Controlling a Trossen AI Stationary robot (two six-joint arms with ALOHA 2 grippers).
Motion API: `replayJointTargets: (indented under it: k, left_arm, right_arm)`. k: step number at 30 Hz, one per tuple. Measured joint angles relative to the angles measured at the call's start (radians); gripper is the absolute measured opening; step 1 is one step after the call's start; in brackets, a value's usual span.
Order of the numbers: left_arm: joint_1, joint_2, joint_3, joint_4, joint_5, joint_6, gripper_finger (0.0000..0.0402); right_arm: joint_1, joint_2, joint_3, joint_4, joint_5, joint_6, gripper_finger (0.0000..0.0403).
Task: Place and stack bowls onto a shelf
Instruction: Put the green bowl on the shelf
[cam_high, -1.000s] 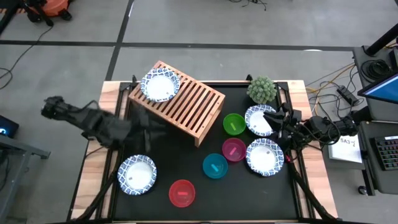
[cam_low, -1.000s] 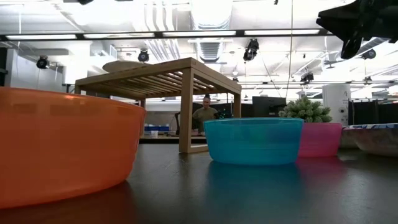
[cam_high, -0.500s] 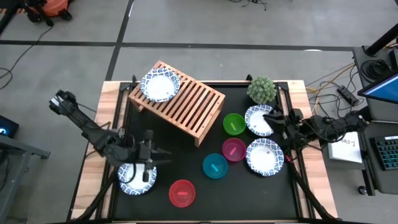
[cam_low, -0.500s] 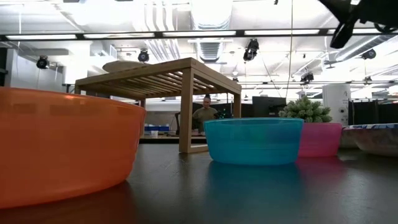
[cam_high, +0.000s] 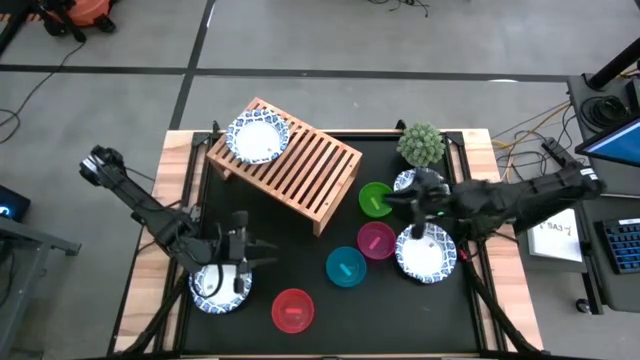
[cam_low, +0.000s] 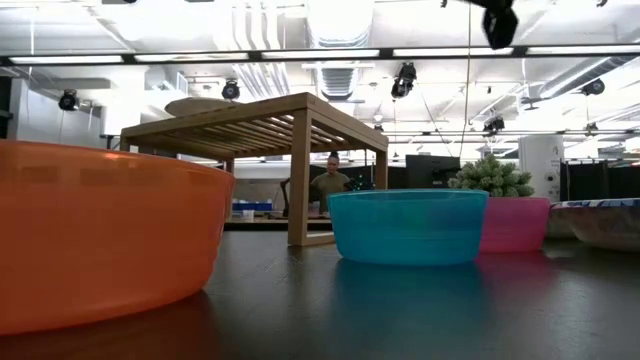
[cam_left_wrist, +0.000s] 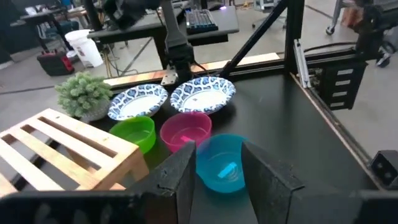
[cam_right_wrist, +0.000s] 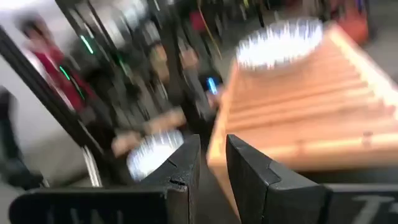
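The wooden shelf (cam_high: 290, 165) stands at the far left with one white blue-rimmed bowl (cam_high: 257, 137) on its slats. A second white bowl (cam_high: 218, 288) sits on the table at the near left. My left gripper (cam_high: 243, 262) is open just above that bowl's right rim, pointing toward the table's right. Two more white bowls (cam_high: 427, 253) (cam_high: 408, 181) sit at the right. My right gripper (cam_high: 400, 202) hovers between the farther one and the green bowl (cam_high: 374, 198), pointing left, its fingers (cam_right_wrist: 186, 165) a little apart and empty. The magenta (cam_high: 376, 240), teal (cam_high: 346, 266) and red (cam_high: 293, 310) bowls sit on the table.
A small spiky green plant (cam_high: 421, 144) stands at the far right, behind the right arm. The dark mat (cam_high: 280, 235) is bare between the shelf and the near-left bowl. A person (cam_low: 331, 180) sits in the room beyond the table.
My left arm has swung from beside the shelf toward the table's near edge, and its gripper has come over the near-left white bowl. My right gripper has gone toward the table's left, from the right of the far-right white bowl to over its left side beside the green bowl.
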Motion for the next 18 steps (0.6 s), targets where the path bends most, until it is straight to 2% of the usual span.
replayJointTargets:
  k: [5, 12, 18]
  left_arm:
    - [0.0, -0.027, 0.0, -0.069, -0.029, 0.026, 0.0111]
    - [0.0, -0.07, 0.0, -0.156, -0.088, 0.03, 0.0111]
    - [0.0, -0.09, 0.0, -0.203, -0.152, 0.03, 0.0111]
  right_arm:
    - [0.016, 0.154, 0.204, -0.294, -0.01, 0.128, 0.0068]
    - [0.016, 0.37, 0.495, -0.875, -0.008, 0.365, 0.0068]
    - [-0.008, 0.534, 0.684, -1.203, -0.011, 0.457, 0.0068]
